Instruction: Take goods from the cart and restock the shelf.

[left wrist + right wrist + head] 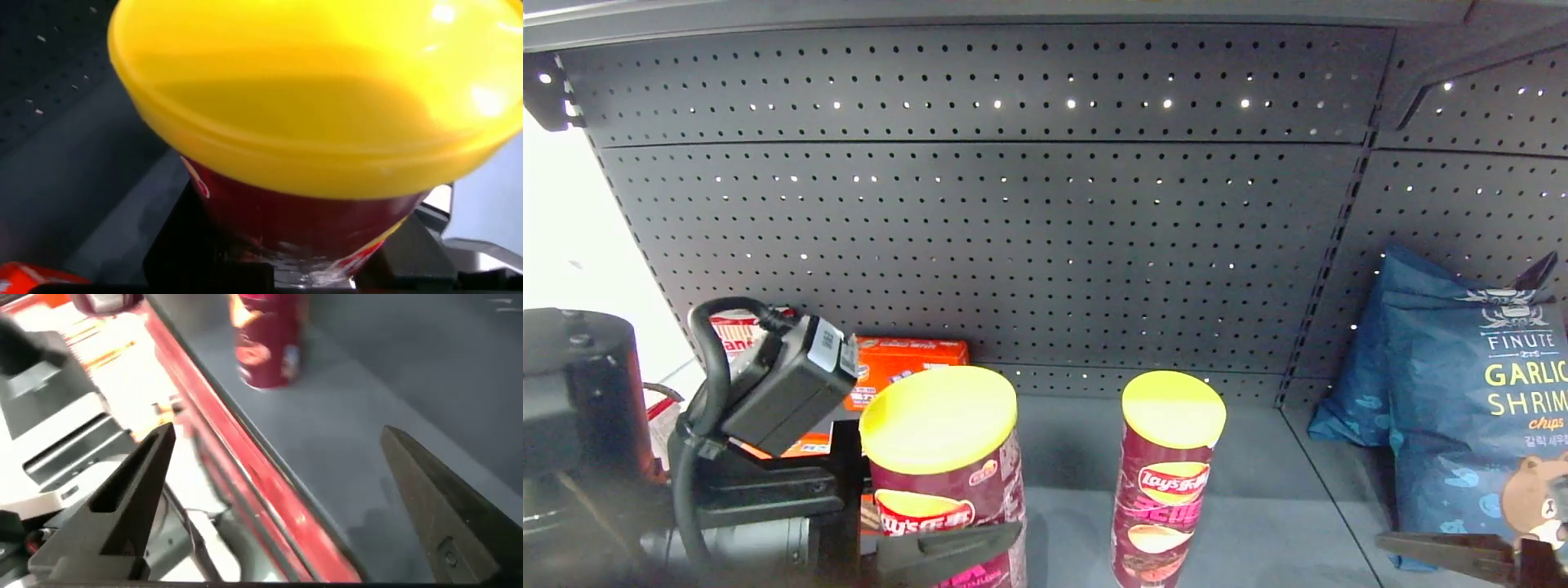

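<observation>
A grey shelf (pixel 1258 506) spans the scene, closed at the rear by a dark perforated back panel (pixel 1013 245). At its right end two blue snack bags (pixel 1470 392) lean upright against that panel, one in front of the other. Left of centre, near the front, is a dark red can (pixel 943 482) with a yellow lid, and the left gripper (pixel 915 531) has its fingers closed around the can's body, one finger crossing the front low down. From the left wrist the same can (pixel 310 122) sits between the gripper's (pixel 298 261) two fingers, lid toward the camera. Its bottom runs out of the picture, so I cannot tell whether it rests on the shelf or hangs just above it. A second can (pixel 1168 482) of the same kind stands upright on the shelf to the right, apart from the first and well clear of the bags. A blurred red can (pixel 265 339) in the right wrist view is probably this one, standing behind the shelf's red front edge (pixel 245 457). At the back left an orange box (pixel 907 367) lies flat against the panel, with a red-and-white box (pixel 735 335) just beside it, partly hidden by the left arm. The right gripper (pixel 278 441) is near the shelf's front, its fingers spread wide with nothing between them; one finger (pixel 1445 551) shows low in front of the bags.
</observation>
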You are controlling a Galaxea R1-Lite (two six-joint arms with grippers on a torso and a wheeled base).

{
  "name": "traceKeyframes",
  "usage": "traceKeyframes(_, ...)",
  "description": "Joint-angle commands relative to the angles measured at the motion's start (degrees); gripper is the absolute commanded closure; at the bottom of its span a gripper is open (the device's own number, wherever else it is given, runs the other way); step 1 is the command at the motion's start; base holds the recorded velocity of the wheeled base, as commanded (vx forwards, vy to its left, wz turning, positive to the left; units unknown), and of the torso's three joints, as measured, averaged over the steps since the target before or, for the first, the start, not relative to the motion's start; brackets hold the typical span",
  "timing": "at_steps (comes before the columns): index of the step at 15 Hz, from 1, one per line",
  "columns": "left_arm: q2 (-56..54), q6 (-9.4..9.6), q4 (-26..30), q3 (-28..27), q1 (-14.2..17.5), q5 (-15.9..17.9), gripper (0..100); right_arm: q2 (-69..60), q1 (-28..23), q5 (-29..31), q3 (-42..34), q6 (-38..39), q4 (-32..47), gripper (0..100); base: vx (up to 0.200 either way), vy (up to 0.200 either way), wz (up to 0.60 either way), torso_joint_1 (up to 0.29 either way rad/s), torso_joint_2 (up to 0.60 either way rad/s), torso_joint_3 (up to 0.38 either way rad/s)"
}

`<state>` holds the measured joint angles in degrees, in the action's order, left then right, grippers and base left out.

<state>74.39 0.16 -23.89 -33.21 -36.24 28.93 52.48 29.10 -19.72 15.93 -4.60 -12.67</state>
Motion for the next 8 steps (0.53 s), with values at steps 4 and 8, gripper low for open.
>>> traceKeyframes(4, 4.45, 0.63, -0.28, -6.34, 5.22, 0.43, 100, -27.52, -2.64, 14.63, 4.37, 0.55, 20.58, 0, 0.000, 0.000, 0.00, 0.000, 0.00, 0.000)
traceKeyframes(8, 12.62, 0.46, -11.79, -6.52, 5.39, 0.25, 100, -29.89, -10.29, 15.15, 4.02, 0.55, 21.72, 0, 0.000, 0.000, 0.00, 0.000, 0.00, 0.000)
